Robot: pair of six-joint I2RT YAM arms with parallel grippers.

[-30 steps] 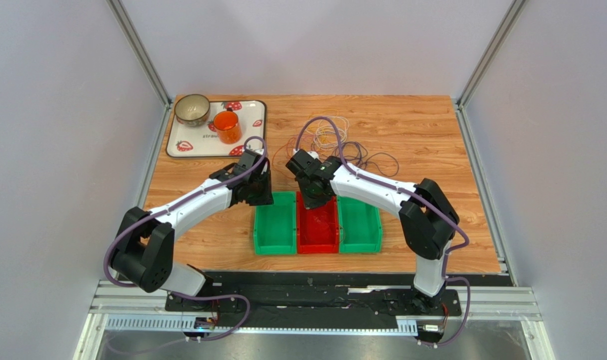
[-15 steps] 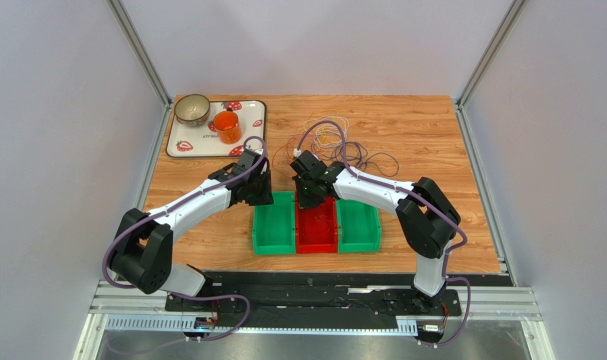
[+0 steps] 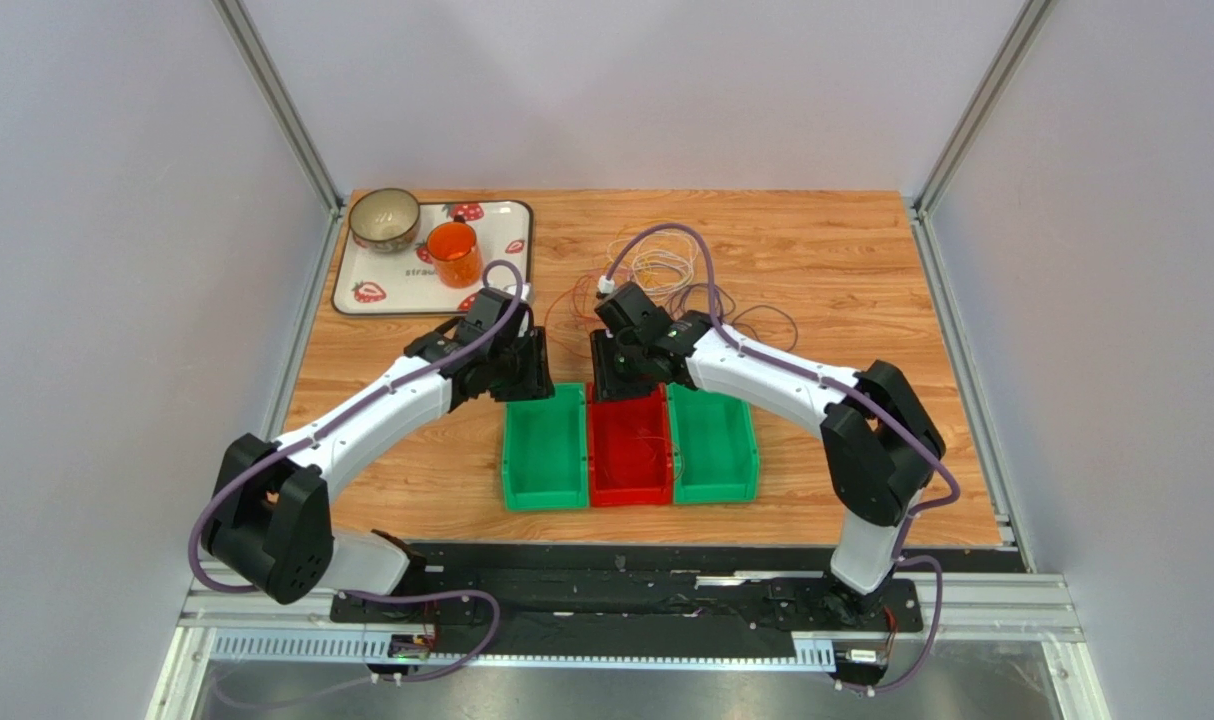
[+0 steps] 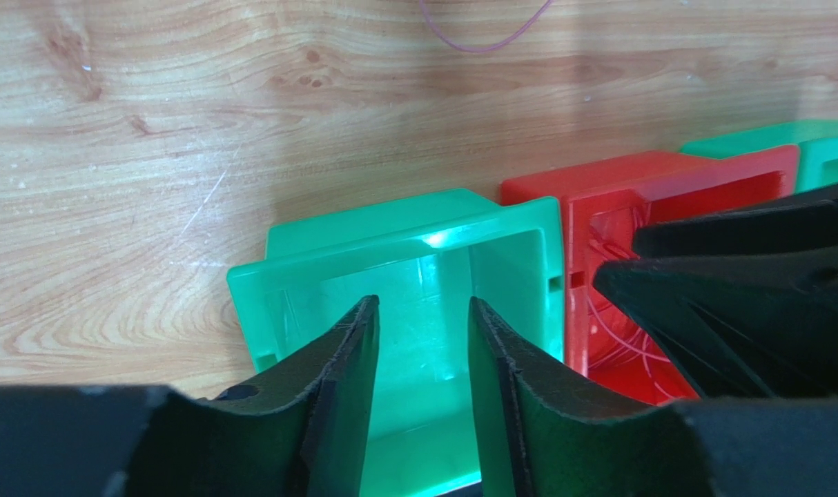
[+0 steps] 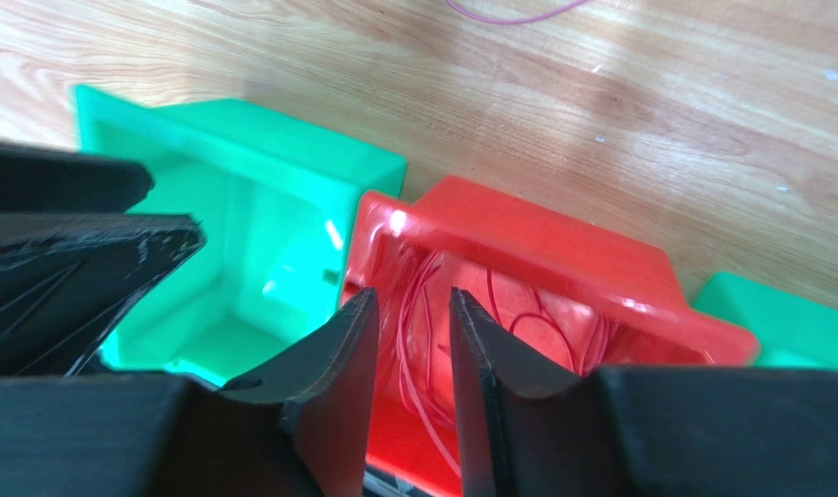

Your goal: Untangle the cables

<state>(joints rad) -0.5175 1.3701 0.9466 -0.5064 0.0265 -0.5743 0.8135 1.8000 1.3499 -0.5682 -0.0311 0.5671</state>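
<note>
- The rectangular wood-grain table [image 3: 869, 255] carries everything and fills the middle of the top view.
- The left white-and-black arm [image 3: 373, 413] reaches in from the near left corner. The right white-and-black arm [image 3: 779, 375] bends in from the near right, and their wrists are close together above the bins.
- A white rectangular tray with strawberry prints [image 3: 395, 278] lies at the far left corner of the table.
- Three open plastic bins stand side by side, touching, near the front edge: a left green bin [image 3: 546, 450], a red bin [image 3: 631, 458] in the middle and a right green bin [image 3: 715, 447].
- The cables [image 3: 666, 270], a loose tangle of thin white-grey, dark purple and orange-red wires, lie on the table just beyond the right wrist. More thin orange-red wire [image 5: 434, 342] is coiled inside the red bin, and one thin purple loop [image 4: 485, 41] lies on the wood beyond the bins.
- The left gripper [image 4: 420, 311] hangs over the left green bin, its black fingers a narrow gap apart with nothing between them.
- The right gripper [image 5: 411, 300] hangs over the far end of the red bin, fingers slightly apart. The coiled wire shows through the gap, below them, and I see none pinched.
- A round metal bowl [image 3: 383, 219] sits on the tray's far left corner.
- An orange cup [image 3: 453, 254] stands on the tray just beside the bowl.
</note>
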